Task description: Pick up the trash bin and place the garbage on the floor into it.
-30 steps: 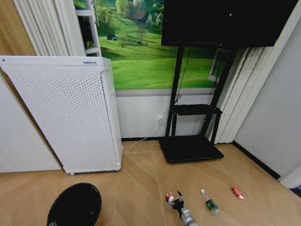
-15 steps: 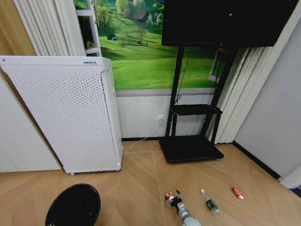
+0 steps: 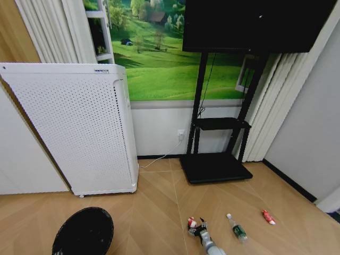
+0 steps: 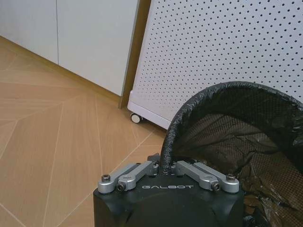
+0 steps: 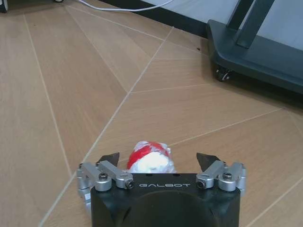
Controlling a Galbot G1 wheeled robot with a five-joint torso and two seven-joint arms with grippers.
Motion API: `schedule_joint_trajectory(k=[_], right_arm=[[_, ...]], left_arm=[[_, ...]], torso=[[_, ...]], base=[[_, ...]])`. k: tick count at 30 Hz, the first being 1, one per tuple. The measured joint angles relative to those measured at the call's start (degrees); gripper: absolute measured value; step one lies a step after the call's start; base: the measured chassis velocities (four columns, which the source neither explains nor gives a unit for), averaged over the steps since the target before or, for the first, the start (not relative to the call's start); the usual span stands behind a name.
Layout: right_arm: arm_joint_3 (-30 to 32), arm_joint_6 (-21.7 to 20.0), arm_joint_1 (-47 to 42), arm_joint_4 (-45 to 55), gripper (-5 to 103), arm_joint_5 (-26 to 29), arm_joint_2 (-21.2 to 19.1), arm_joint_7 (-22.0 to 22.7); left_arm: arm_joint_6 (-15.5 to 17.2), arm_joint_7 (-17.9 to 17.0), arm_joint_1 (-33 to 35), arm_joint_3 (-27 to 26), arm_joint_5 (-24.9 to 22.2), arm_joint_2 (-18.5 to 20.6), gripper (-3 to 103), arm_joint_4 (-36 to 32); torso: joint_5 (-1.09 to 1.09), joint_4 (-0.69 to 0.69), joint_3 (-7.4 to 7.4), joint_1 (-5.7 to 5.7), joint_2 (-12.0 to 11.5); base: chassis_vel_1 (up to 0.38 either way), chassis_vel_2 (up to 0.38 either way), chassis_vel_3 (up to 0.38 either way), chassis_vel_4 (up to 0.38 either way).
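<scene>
The trash bin [image 3: 83,232], a round black mesh basket with a dark liner, hangs at the lower left over the floor [image 3: 154,212]. In the left wrist view my left gripper [image 4: 165,166] is shut on the trash bin's rim [image 4: 199,101]. Three pieces of garbage lie on the floor: a white-and-red one [image 3: 192,223], a green one [image 3: 237,229] and a red one [image 3: 268,217]. My right gripper [image 5: 158,160] is low over the white-and-red piece [image 5: 149,159]. It is open, with one fingertip on each side of the piece and a gap to both.
A tall white perforated appliance [image 3: 79,127] on castors stands at the left wall, close behind the bin. A black screen stand [image 3: 215,167] with a wheeled base sits by the back wall. A white cable [image 3: 164,156] runs along the skirting.
The bin has shifted slightly to the left. My right gripper has edged a little at the white-and-red piece and stays open around it.
</scene>
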Motion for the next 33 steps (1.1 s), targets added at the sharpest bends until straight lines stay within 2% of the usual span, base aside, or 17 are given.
schedule_joint_trajectory(k=[2,3,6,7,9,10,12,13,15,16,19,25,28,33], right_arm=[[0.0,0.0,0.0,-0.7,83,-0.4,0.6,0.0],[0.0,0.0,0.0,-0.7,83,-0.4,0.6,0.0],[0.0,0.2,-0.2,-0.8,66,-1.2,0.8,0.0],[0.0,0.2,-0.2,-0.8,66,-1.2,0.8,0.0],[0.0,0.3,-0.3,-0.7,56,-1.3,0.8,0.0],[0.0,0.3,-0.3,-0.7,56,-1.3,0.8,0.0],[0.0,0.4,-0.3,-0.3,44,-1.2,0.6,0.0],[0.0,0.4,-0.3,-0.3,44,-1.2,0.6,0.0],[0.0,0.5,-0.3,-0.1,35,-1.1,0.5,0.0],[0.0,0.5,-0.3,-0.1,35,-1.1,0.5,0.0],[0.0,0.5,-0.3,0.3,26,-0.7,0.4,0.0],[0.0,0.2,-1.4,2.8,25,1.0,-0.3,0.2],[0.1,-0.4,-3.2,6.3,25,3.6,-1.4,0.3],[2.3,0.2,-9.8,19.5,25,9.7,-5.1,-1.6]], left_arm=[[0.0,0.0,0.0,0.0,-0.1,0.0,3,0.2],[0.0,0.0,0.0,0.0,-0.1,0.0,3,0.2],[0.0,0.0,-0.2,0.1,-0.1,0.0,3,0.5],[0.0,0.0,-0.2,0.1,-0.1,0.0,3,0.5],[0.0,0.0,-0.2,0.2,-0.1,-0.1,3,0.6],[0.0,0.0,-0.2,0.2,-0.1,-0.1,3,0.6],[0.0,0.0,-0.2,0.3,0.0,-0.1,3,0.7],[0.0,0.0,-0.2,0.3,0.0,-0.1,3,0.7],[0.1,-0.1,-0.4,0.3,0.0,0.0,3,0.7],[0.1,-0.1,-0.4,0.3,0.0,0.0,3,0.7],[0.3,-0.5,-0.8,0.5,0.0,0.1,3,0.5],[0.6,-0.9,-1.3,0.9,0.0,0.6,3,0.5],[0.8,-1.3,-2.0,1.2,-0.1,1.2,3,0.6],[1.9,-3.2,-4.8,3.0,-0.2,3.6,3,1.1]], torso=[[0.00,0.00,0.00,0.00,0.0],[0.00,0.00,0.00,0.00,0.0],[0.00,0.00,0.00,0.00,0.0],[0.00,0.00,0.00,0.00,0.0],[0.00,0.00,0.00,0.00,0.0],[0.00,0.00,0.00,0.00,0.0],[0.00,0.00,0.00,0.00,0.0],[0.00,0.00,0.00,0.00,0.0],[0.00,0.00,0.00,0.00,0.0],[0.00,0.00,0.00,0.00,0.0],[0.01,0.00,0.00,0.00,0.0],[0.01,0.01,0.00,0.00,0.0],[0.01,0.00,0.00,0.00,0.0],[0.00,-0.01,0.00,0.00,0.0]], base=[[0.000,0.000,0.000,0.000],[0.000,0.000,0.000,0.000],[0.000,0.000,0.000,0.000],[0.000,0.000,0.000,0.000],[0.000,0.000,0.000,0.000],[0.000,0.000,0.000,0.000],[0.000,0.000,0.000,0.000],[0.000,0.000,0.000,0.000],[0.000,0.000,0.000,0.000],[0.000,0.000,0.000,0.000],[0.000,0.000,0.000,0.000],[0.000,0.000,0.000,0.000],[0.000,0.000,0.000,0.000],[0.000,0.000,0.000,0.000]])
